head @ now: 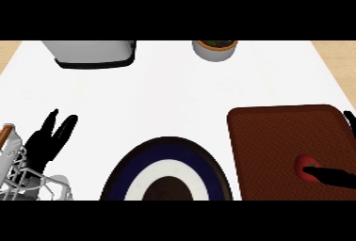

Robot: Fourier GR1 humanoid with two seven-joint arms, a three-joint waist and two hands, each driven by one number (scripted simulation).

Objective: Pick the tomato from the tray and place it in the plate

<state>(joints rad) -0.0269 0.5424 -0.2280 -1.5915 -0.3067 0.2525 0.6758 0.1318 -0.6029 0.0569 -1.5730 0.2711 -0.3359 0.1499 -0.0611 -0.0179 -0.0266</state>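
Note:
A red tomato (304,165) lies on the brown tray (278,136), near the tray's right front part. My right hand (336,178) comes in from the right edge, and one black finger touches the tomato's front right side. Another of its fingertips (350,117) shows far back at the right edge, so the hand is spread open; most of it is out of view. The plate (124,175), with dark, blue and white rings, sits left of the tray at the front. My left hand (49,139) rests open at the far left, fingers up.
A grey appliance (90,52) stands at the back left and a small potted plant (215,49) at the back middle. The white counter (167,103) stretches between them and the plate. Wooden strips show beyond the counter's left and right back corners.

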